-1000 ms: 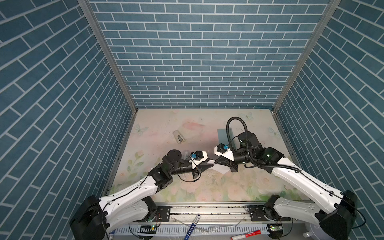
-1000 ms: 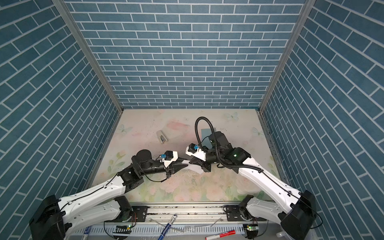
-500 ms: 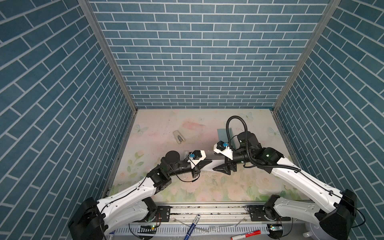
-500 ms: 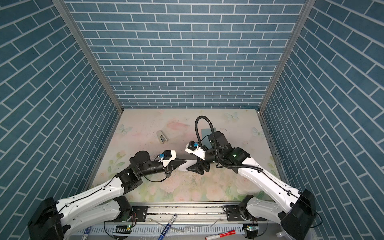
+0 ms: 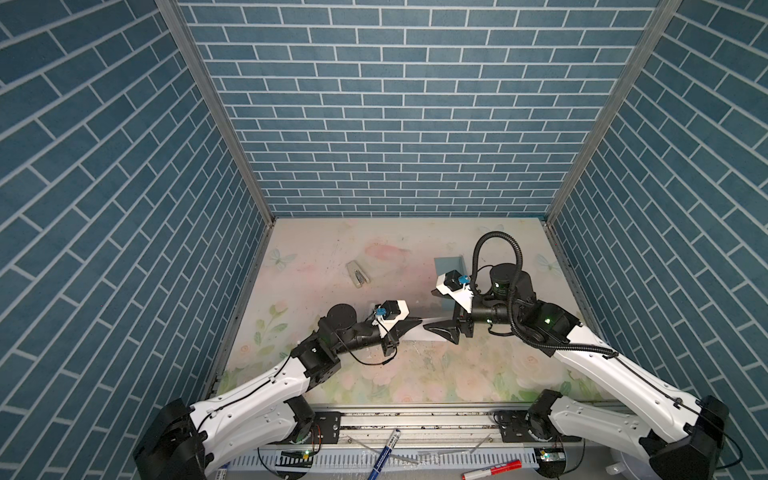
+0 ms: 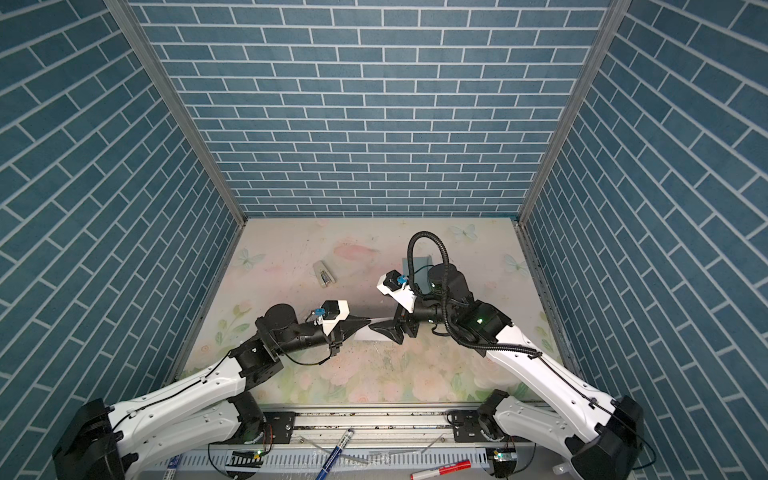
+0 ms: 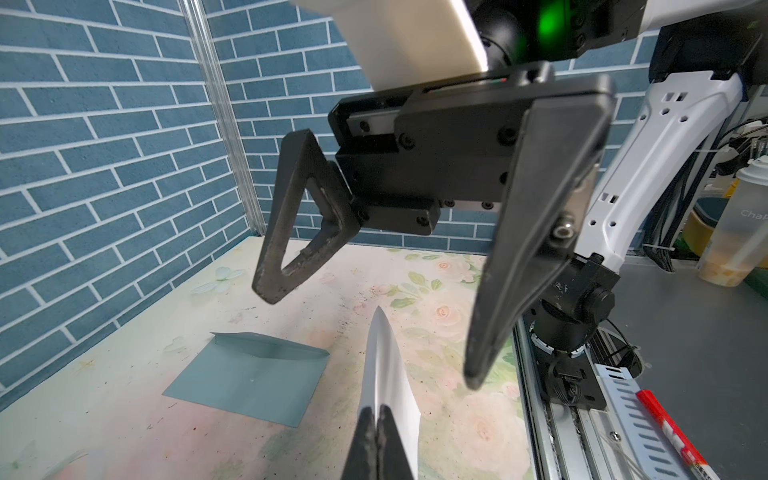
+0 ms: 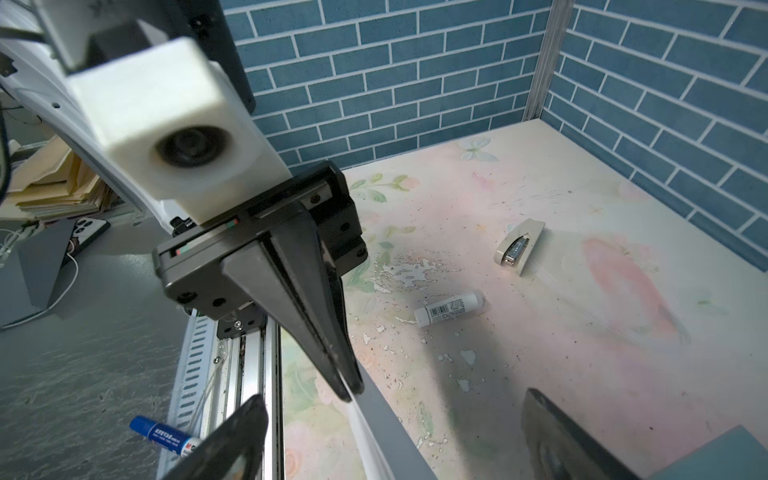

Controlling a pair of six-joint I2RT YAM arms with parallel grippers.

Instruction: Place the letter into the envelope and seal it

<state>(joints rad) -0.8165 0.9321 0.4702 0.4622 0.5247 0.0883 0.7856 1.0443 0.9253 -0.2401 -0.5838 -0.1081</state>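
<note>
Pinching the folded white paper letter (image 7: 384, 361) by one short end, the left gripper (image 7: 376, 417) has its black jaws pressed together on the sheet. The sheet juts out edge-on toward the right gripper (image 7: 370, 334). That gripper faces it with its jaws spread wide, one finger on each side of the letter's free end, and neither finger appears to touch the paper. In both top views the two grippers meet in the air over the middle of the pale floral-printed table mat (image 5: 374, 249), with the letter (image 5: 434, 322) bridging the gap between them. The long plain teal paper envelope (image 5: 448, 266) lies flat on the mat at about 1 o'clock from there, partly hidden under the right arm. In the left wrist view the envelope (image 7: 249, 382) shows a creased flap strip along one long edge. A small cream stapler (image 5: 358, 275) sits at about 10 o'clock, and a white glue stick (image 8: 451, 307) lies on the mat in the right wrist view. The letter's border and prints cannot be made out from this angle. It should handle as light, thin and floppy: it will likely sag beyond the pinch, slide between smooth pads and crease if squeezed mid-sheet, so a hold near a folded edge at a short end looks best. The envelope, thin and flat on the mat, probably offers only its flap edge to grasp.
</note>
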